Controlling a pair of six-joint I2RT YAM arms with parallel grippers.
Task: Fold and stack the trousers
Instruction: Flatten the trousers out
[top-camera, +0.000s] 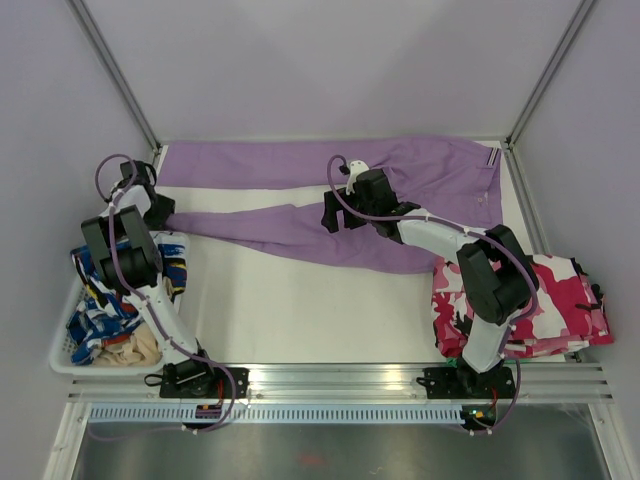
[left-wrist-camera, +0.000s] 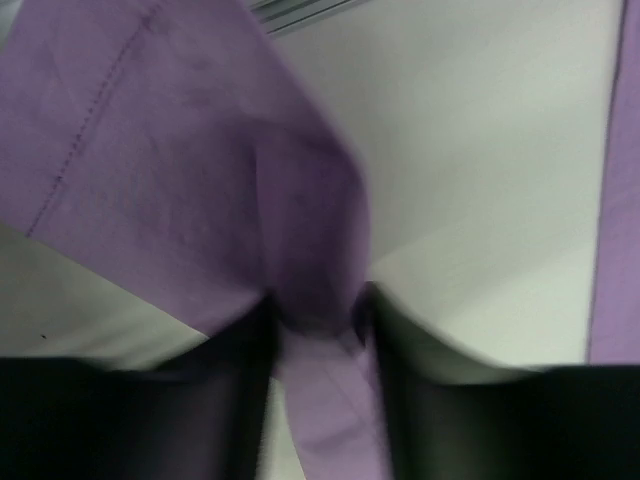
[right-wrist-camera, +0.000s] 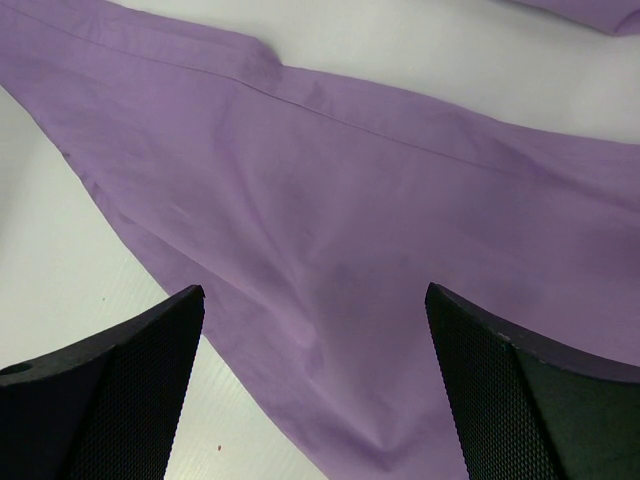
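The lilac trousers (top-camera: 300, 165) lie spread across the back of the table, waist at the right, two legs running left. My left gripper (top-camera: 160, 211) is at the cuff end of the near leg, closing on the trousers' fabric (left-wrist-camera: 318, 300), which bunches between the fingers. My right gripper (top-camera: 330, 212) is open above the middle of the near leg (right-wrist-camera: 330, 230), its fingers (right-wrist-camera: 120, 370) apart over the cloth and holding nothing.
A pink-white-black camouflage folded garment (top-camera: 560, 300) lies at the right front. A white basket (top-camera: 62, 345) with blue-and-white patterned clothing (top-camera: 105, 290) stands at the left. Frame posts rise at the back corners.
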